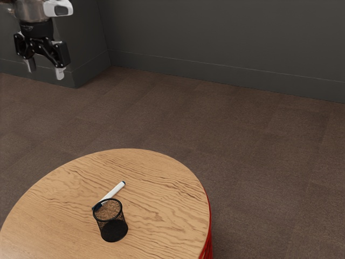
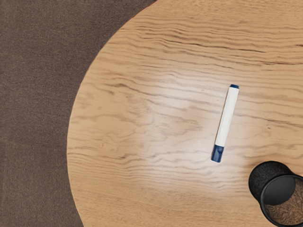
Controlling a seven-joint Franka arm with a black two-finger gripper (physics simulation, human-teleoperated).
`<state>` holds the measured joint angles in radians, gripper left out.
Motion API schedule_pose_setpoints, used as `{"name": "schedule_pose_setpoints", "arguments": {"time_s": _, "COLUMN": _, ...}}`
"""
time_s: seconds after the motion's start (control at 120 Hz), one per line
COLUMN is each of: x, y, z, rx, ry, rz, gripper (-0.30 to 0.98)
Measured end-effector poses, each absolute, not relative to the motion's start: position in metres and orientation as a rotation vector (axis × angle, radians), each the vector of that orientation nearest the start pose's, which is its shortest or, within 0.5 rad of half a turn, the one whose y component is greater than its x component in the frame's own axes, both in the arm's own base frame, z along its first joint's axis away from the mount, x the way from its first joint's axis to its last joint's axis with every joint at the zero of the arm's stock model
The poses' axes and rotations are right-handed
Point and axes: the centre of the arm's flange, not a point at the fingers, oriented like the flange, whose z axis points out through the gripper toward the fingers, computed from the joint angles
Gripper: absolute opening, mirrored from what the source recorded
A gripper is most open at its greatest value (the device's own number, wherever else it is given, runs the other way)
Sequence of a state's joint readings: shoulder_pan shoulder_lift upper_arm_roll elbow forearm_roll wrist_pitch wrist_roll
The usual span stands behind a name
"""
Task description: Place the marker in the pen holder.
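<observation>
- White along its barrel (image 2: 227, 116) and blue at both ends, the marker (image 1: 114, 191) lies flat on the round wooden table (image 1: 161, 183), near the pen holder (image 1: 114, 231) but apart from it.
- Its larger blue cap (image 2: 217, 154) is the end nearer the holder.
- High above the tabletop and well apart from the marker, the gripper (image 1: 45, 69) has its fingers (image 1: 60, 73) spread, with nothing between them.
- Plastic by its look, the marker should be light and stiff, not fragile; a moderate squeeze ought to hold it without bending it.
- Being smooth and round, it may roll or slip if one finger touches first, so the fingers should straddle it evenly and close across its width.
- Best hold: the white barrel, a little toward the small blue end (image 2: 234, 86), leaving the cap free to go in first.
- Gripped far off its middle, it could swivel while being tipped upright; a firm, square hold guards against that.
- Mesh-walled and probably light, the holder could tip if the cap catches its rim (image 2: 263, 208), so the marker wants lowering nearly upright over the mouth.
</observation>
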<state>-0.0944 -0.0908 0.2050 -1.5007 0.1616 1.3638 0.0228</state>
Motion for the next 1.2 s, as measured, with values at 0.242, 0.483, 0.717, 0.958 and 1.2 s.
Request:
{"name": "schedule_pose_setpoints", "arguments": {"time_s": 0.242, "x": 0.488, "y": 0.093, "z": 0.592, "rx": -2.982, "ry": -0.183, "rz": 0.166, "gripper": 0.69}}
{"name": "schedule_pose_setpoints", "arguments": {"time_s": 0.483, "x": 0.471, "y": 0.076, "z": 0.429, "rx": -3.024, "ry": -0.208, "rz": 0.278, "gripper": 0.69}}
{"name": "schedule_pose_setpoints", "arguments": {"time_s": 0.717, "x": 0.456, "y": 0.061, "z": 0.335, "rx": -3.071, "ry": -0.28, "rz": 0.222, "gripper": 0.69}}
{"name": "schedule_pose_setpoints", "arguments": {"time_s": 0.958, "x": 0.457, "y": 0.048, "z": 0.282, "rx": -3.071, "ry": -0.287, "rz": 0.181, "gripper": 0.69}}
{"name": "schedule_pose_setpoints", "arguments": {"time_s": 1.2, "x": 0.455, "y": 0.041, "z": 0.257, "rx": -3.074, "ry": -0.246, "rz": 0.154, "gripper": 0.69}}
